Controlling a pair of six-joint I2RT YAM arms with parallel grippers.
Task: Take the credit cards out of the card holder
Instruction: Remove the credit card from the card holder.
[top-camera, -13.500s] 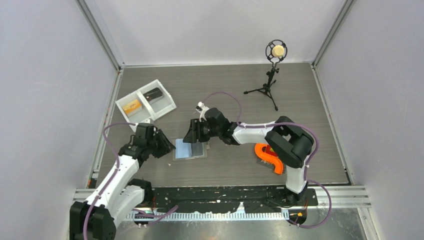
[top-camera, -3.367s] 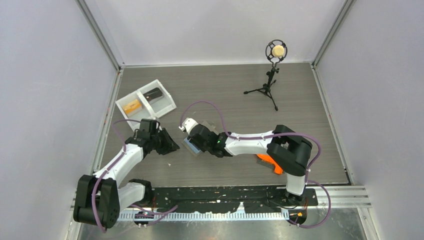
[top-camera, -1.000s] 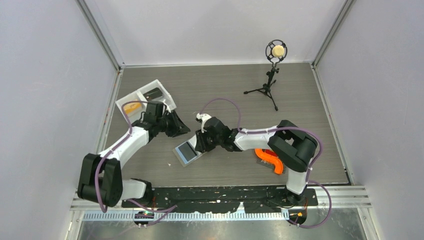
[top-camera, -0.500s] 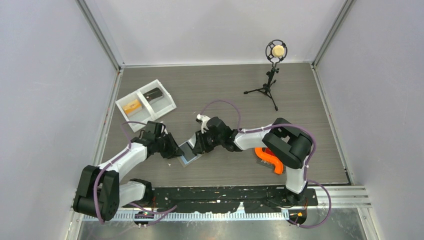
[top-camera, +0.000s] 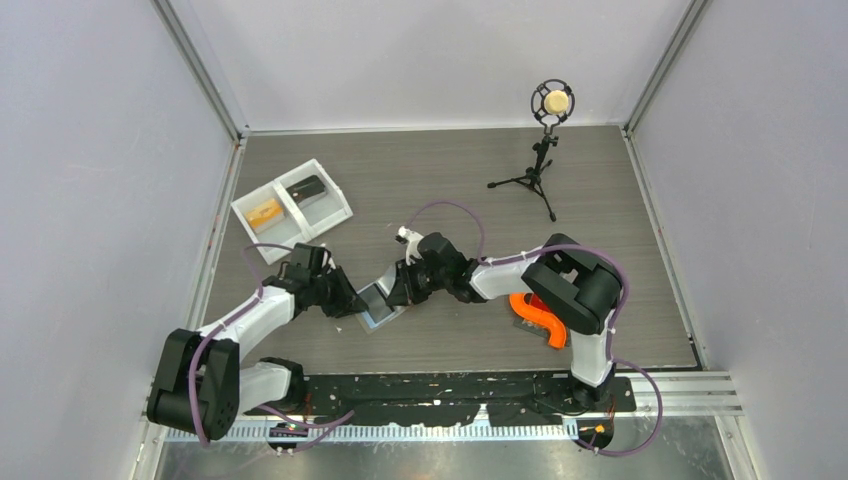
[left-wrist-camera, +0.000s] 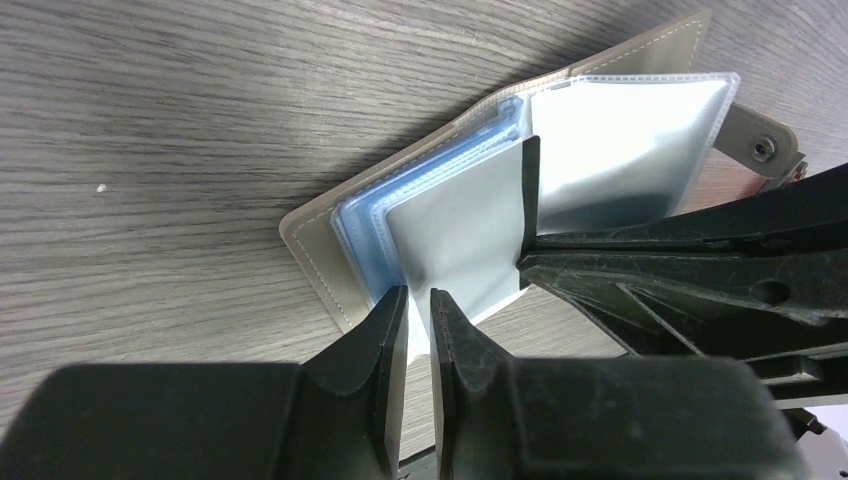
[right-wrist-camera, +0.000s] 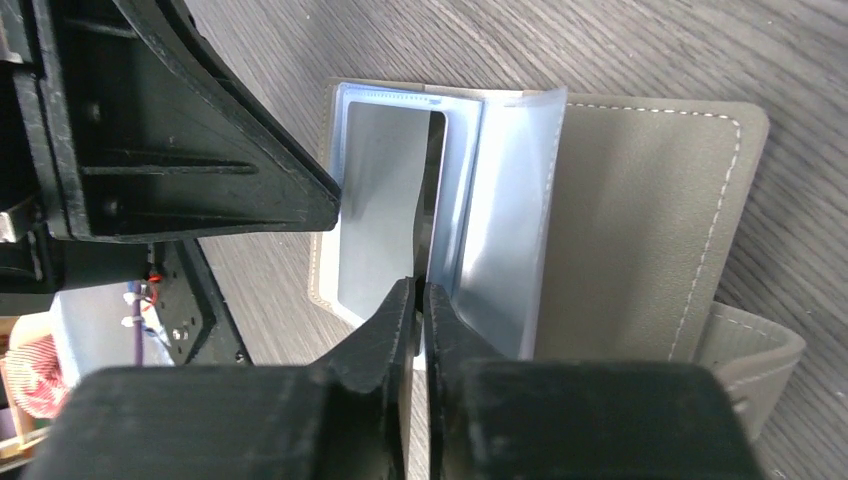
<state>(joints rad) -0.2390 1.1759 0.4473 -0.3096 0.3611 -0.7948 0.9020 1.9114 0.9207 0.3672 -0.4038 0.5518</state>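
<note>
We see the card holder (right-wrist-camera: 620, 220) lying open on the wood-grain table (top-camera: 450, 190), toward 8 o'clock from the table's middle, its grey cover flat and its clear sleeves (left-wrist-camera: 620, 140) fanned upward over the light blue inner panel. The left gripper (left-wrist-camera: 418, 312) comes at it from the holder's 9 o'clock side; its fingers are pressed nearly together, pinching the free edge of one sleeve. The right gripper (right-wrist-camera: 420, 298) reaches in from the holder's 2 o'clock side with its fingers likewise drawn together, nipping the black-striped edge of a grey card in its sleeve, so the two grippers face each other closely across the open leaves. We cannot make out any other card in the sleeves on show. Toward 10 o'clock on the table stands a white two-compartment tray (top-camera: 338, 208), well apart from the holder, with an orange card (top-camera: 265, 211) in one compartment and a dark card (top-camera: 307, 187) in the other. A microphone (top-camera: 553, 102) on a small tripod stands toward 1 o'clock, and an orange curved object (top-camera: 535, 312) lies toward 4 o'clock beside the right arm.
</note>
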